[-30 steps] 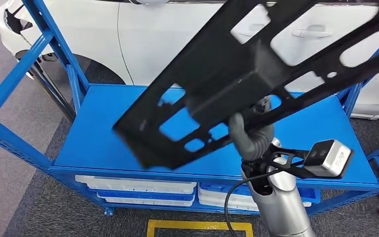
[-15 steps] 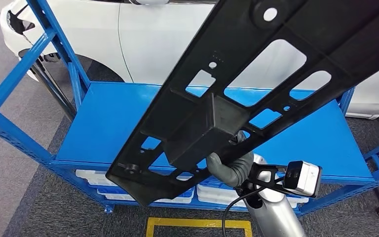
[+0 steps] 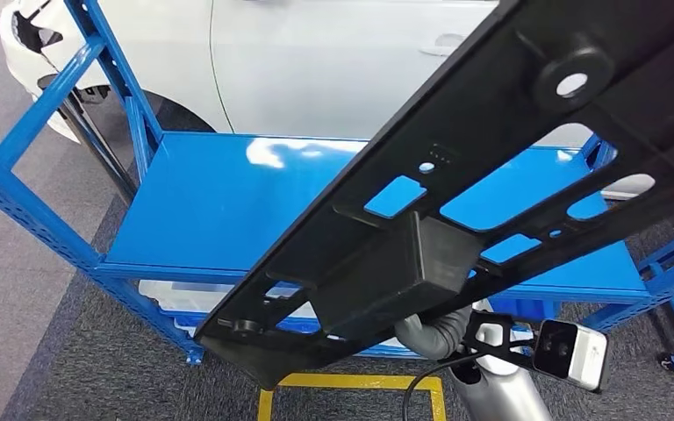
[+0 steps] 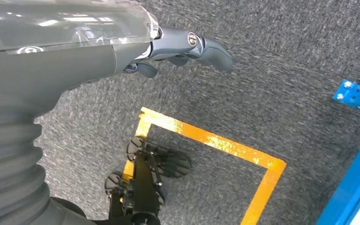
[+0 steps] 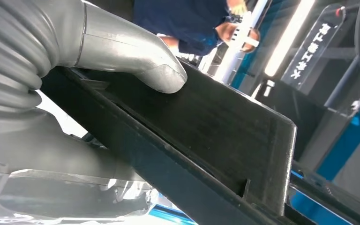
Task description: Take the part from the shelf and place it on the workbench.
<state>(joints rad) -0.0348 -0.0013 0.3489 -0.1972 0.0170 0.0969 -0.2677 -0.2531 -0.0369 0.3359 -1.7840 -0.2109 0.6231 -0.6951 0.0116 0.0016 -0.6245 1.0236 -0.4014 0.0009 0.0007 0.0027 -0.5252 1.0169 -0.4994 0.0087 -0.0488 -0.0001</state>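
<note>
Right robot hand (image 3: 428, 333) gripping tilted part (image 3: 456, 202)

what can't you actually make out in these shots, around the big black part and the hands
- Right hand, head view: mostly hidden beneath the black part; its fingers cannot be seen.
- Black part, head view: its far end is cut off by the top and right edges.
- Blue shelf, head view: its right half is largely covered by the part.
- Left hand, left wrist view: fingers partly hidden behind its cover.
- Person, right wrist view: cut off by the top edge.
</note>
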